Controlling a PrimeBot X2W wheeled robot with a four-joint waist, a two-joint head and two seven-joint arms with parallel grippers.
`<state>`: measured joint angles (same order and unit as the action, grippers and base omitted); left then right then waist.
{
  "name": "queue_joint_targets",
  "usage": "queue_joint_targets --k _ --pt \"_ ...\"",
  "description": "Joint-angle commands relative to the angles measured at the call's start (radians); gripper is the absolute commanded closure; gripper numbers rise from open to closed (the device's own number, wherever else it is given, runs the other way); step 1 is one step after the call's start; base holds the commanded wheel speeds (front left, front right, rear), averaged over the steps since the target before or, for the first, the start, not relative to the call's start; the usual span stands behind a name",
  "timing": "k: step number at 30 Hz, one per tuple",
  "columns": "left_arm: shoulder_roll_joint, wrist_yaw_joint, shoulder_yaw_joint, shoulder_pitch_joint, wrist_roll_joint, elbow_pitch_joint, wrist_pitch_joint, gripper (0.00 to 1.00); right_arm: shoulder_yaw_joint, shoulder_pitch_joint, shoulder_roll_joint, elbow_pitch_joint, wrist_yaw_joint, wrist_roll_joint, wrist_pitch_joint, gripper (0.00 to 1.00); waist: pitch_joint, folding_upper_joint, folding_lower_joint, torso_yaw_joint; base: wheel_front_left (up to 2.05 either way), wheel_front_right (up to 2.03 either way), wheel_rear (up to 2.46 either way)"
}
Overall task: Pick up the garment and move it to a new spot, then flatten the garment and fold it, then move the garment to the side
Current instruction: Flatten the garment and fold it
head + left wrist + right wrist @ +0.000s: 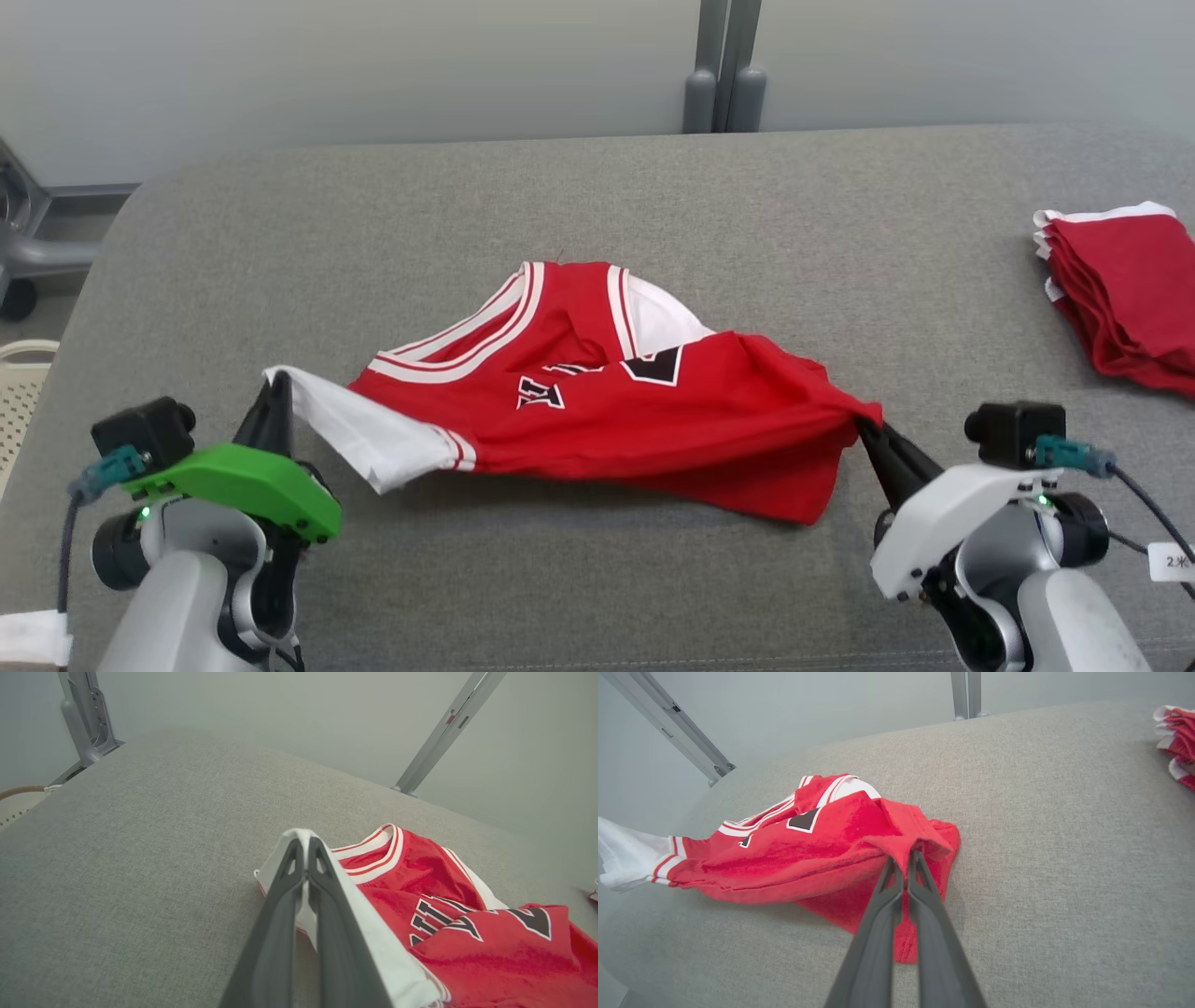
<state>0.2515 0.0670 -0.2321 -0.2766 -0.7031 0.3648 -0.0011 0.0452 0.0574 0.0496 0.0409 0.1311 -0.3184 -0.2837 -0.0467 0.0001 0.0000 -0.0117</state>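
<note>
Jersey (653, 420) stretched above grey tabletop (597, 205), left jaws clamped on its white edge, right jaws on red corner

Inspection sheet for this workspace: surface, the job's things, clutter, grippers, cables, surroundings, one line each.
Surface: grey fabric tabletop.
Job's things: red jersey, crumpled, stretched between both grippers, white sleeve showing at its left end.
Clutter: stack of folded red garments at far right, apart from the jersey.
Grippers: left gripper shut on the white end; right gripper shut on a red corner.
Cables: black cable at right wrist, black cable at left wrist.
Surroundings: grey wall, metal post, pale basket at left.
</note>
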Motion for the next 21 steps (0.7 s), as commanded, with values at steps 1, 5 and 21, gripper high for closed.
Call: queue_joint_targets --k 1,5,21 --pt "0.007 0.013 0.011 -0.022 -0.012 -0.023 0.003 1.0 0.0 0.037 0.002 -0.016 -0.001 -0.011 -0.013 1.0 0.036 -0.0001 0.0 0.026 0.0 0.0 0.0" --pt "0.021 0.028 0.035 -0.098 -0.018 -0.066 0.025 1.0 0.018 0.135 0.023 -0.008 -0.001 -0.039 -0.064 1.0 0.027 -0.0001 0.0 0.053 0.0 0.0 0.0" --pt "0.116 -0.056 0.035 -0.725 0.031 -0.006 0.092 1.0 0.196 0.806 0.111 0.321 -0.001 -0.071 0.032 1.0 -0.328 -0.0001 0.0 0.148 0.0 0.0 0.0"
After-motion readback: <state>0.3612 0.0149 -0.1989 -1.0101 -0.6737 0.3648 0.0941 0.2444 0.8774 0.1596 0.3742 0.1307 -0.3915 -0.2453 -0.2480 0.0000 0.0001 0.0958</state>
